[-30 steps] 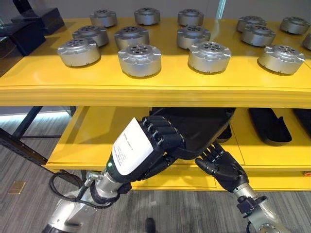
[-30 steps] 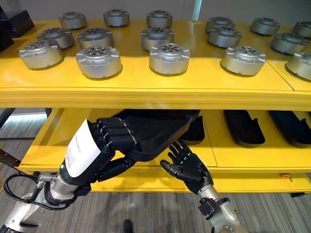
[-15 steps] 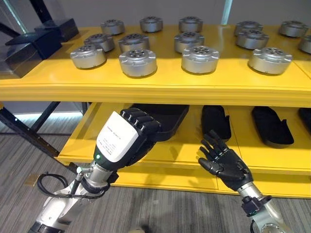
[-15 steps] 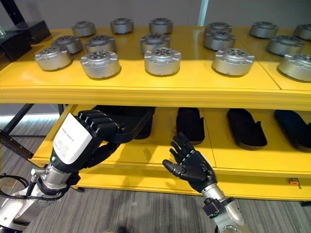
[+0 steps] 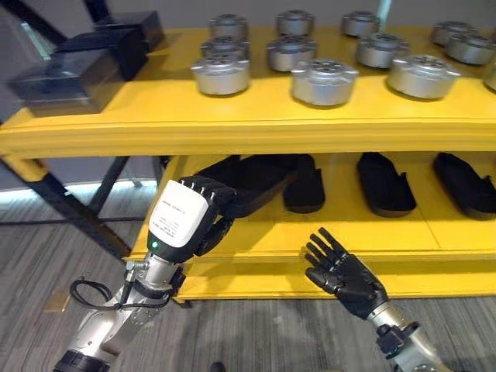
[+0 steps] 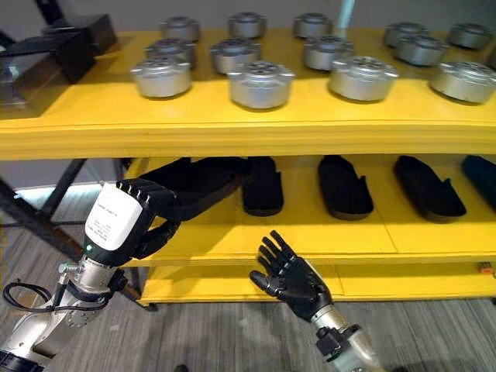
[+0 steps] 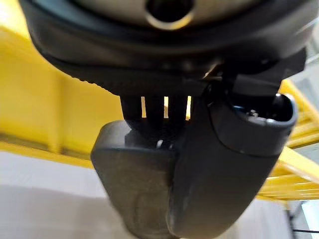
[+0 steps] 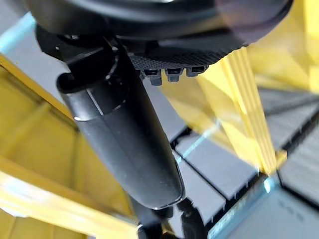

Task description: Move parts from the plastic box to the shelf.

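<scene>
My left hand is shut on the near edge of a black moulded part, which it holds over the left end of the yellow lower shelf. The left wrist view shows the fingers curled over this dark part. To the right, my right hand hangs in front of the lower shelf's front edge, open with fingers spread and holding nothing. In its wrist view the thumb stands out straight.
More black moulded parts lie in a row along the lower shelf. The upper shelf carries several round silver parts and black boxes at its left end. A dark diagonal frame brace runs beside the shelf's left side.
The camera view has shifted. My right hand has come away from under the black part, fingers spread. My left hand has moved the part left and down over the lower shelf.
</scene>
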You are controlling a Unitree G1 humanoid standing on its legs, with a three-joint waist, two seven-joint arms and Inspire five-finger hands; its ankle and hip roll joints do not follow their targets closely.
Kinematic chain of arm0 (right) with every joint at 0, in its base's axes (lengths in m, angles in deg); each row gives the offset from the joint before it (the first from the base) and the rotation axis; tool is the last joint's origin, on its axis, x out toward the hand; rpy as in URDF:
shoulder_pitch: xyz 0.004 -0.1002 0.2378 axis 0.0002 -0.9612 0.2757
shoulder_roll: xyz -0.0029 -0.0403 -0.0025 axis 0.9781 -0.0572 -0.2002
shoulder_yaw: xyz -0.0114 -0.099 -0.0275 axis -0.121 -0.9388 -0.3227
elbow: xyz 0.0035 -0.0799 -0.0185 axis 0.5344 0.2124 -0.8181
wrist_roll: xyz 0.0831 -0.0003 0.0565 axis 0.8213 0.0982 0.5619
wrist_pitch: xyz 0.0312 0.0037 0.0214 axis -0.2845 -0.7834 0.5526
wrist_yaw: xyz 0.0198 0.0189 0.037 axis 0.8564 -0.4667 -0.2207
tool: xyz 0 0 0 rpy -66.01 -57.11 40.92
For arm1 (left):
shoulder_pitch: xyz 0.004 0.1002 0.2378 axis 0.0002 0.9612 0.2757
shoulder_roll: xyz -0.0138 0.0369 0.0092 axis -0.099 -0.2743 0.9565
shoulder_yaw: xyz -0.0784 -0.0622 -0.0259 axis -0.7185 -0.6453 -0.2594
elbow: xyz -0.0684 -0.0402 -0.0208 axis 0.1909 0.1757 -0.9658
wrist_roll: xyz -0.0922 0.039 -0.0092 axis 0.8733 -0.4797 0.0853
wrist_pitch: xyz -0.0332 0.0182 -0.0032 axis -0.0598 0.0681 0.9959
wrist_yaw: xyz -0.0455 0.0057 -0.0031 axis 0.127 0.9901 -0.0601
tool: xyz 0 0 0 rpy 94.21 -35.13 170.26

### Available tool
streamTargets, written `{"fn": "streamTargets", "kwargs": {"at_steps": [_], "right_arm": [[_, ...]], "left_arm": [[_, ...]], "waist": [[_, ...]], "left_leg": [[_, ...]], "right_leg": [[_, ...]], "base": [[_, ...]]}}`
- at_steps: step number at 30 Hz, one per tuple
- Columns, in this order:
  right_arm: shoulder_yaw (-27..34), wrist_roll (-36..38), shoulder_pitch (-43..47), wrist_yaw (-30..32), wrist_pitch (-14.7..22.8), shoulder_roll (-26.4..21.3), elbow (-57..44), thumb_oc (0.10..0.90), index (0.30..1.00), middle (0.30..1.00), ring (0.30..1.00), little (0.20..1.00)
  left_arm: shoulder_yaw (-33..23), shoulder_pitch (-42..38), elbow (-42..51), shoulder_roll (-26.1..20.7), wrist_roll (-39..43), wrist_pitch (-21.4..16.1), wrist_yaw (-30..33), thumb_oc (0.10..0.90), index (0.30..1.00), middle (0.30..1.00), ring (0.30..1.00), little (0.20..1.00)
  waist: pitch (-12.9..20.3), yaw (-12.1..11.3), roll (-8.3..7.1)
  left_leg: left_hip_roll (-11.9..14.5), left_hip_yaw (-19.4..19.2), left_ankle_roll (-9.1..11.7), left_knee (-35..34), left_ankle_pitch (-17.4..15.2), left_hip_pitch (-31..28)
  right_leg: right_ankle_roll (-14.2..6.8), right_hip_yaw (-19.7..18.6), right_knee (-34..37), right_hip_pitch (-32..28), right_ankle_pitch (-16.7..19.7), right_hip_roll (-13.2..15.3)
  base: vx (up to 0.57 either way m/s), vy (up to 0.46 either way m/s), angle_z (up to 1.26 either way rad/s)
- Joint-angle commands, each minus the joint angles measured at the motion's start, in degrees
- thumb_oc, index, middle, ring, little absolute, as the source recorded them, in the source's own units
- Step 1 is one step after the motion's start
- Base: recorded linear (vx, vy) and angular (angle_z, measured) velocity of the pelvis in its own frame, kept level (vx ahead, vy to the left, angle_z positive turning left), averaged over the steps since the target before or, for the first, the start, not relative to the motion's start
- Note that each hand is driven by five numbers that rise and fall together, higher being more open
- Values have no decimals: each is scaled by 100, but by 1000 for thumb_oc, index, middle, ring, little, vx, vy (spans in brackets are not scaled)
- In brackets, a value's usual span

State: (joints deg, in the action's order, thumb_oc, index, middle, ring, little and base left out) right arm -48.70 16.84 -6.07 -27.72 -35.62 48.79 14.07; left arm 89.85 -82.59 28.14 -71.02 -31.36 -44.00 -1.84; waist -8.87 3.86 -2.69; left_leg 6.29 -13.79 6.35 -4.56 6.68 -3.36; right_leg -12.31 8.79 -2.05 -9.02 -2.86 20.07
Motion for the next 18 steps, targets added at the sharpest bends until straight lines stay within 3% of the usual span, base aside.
{"fn": "streamTargets", "kwargs": {"at_steps": [1,3,6,7,8,9,11,12,15,16,18], "right_arm": [[482,337,408,-184,404,-256,-779,900,1000,1000,1000,1000],[495,314,417,-231,343,-200,-777,900,1000,1000,1000,1000],[538,200,491,-317,220,-119,-836,900,1000,1000,1000,1000],[536,191,491,-310,206,-112,-845,900,1000,1000,1000,1000],[504,141,549,-242,137,-61,-916,900,1000,1000,1000,1000],[491,132,555,-219,131,-51,-931,900,1000,1000,1000,1000],[427,21,615,-102,110,12,-991,900,1000,1000,1000,1000],[378,-80,633,-124,126,40,-1018,900,1000,1000,1000,1000],[415,-78,495,-355,211,11,-1070,900,1000,1000,1000,1000],[509,5,352,-601,234,-49,-1107,900,1000,1000,1000,1000],[681,146,169,-1163,289,-157,-1137,900,1000,1000,1000,1000]], "left_arm": [[-641,-568,424,114,372,-133,714,400,300,300,300,300],[-723,-520,405,69,383,-140,759,400,300,300,300,300],[-1093,-217,473,22,445,-98,928,400,300,300,300,300],[-1120,-184,490,18,453,-104,936,400,300,300,300,300],[-1332,-2,561,51,461,-181,1035,400,300,300,300,300],[-1374,39,582,64,460,-199,1030,400,300,300,300,300],[-1599,260,666,135,510,-164,775,400,300,300,300,300],[-1674,338,634,132,608,-36,570,400,300,300,300,300],[-1734,441,564,173,568,-83,548,400,300,300,300,300],[-1720,532,559,263,459,-140,631,400,300,300,300,300],[-1638,618,561,407,308,-196,759,400,300,300,300,300]], "waist": [[399,128,171],[416,62,144],[439,-294,93],[436,-306,90],[414,-487,83],[409,-505,83],[378,-662,104],[352,-643,119],[338,-501,93],[343,-365,64],[357,-163,31]], "left_leg": [[210,-81,-198,159,-289,-279],[148,-211,-241,172,-347,-273],[77,-758,-250,197,-558,-305],[69,-775,-248,197,-598,-334],[9,-1030,-282,150,-667,-410],[-3,-1060,-290,136,-673,-426],[-63,-1293,-340,53,-715,-520],[-156,-1319,-425,7,-772,-568],[-250,-1195,-507,6,-811,-571],[-302,-1008,-521,2,-805,-577],[-373,-771,-552,25,-673,-503]], "right_leg": [[76,278,26,313,664,-290],[30,423,3,379,808,-168],[-112,1465,92,338,1005,50],[-140,1503,118,304,1016,54],[-185,2051,158,339,1251,138],[-189,2106,169,343,1287,149],[-196,2611,107,413,1481,257],[-167,2651,37,485,1405,146],[-53,2286,79,575,1115,-285],[23,1843,263,587,967,-653],[210,1148,481,598,970,-961]], "base": [[38,237,6],[10,196,-7],[27,189,-29],[-14,168,-52],[-8,119,-47],[-35,166,-69],[-14,129,-71],[25,104,-62],[89,7,-31],[191,-71,8],[152,-103,48]]}}
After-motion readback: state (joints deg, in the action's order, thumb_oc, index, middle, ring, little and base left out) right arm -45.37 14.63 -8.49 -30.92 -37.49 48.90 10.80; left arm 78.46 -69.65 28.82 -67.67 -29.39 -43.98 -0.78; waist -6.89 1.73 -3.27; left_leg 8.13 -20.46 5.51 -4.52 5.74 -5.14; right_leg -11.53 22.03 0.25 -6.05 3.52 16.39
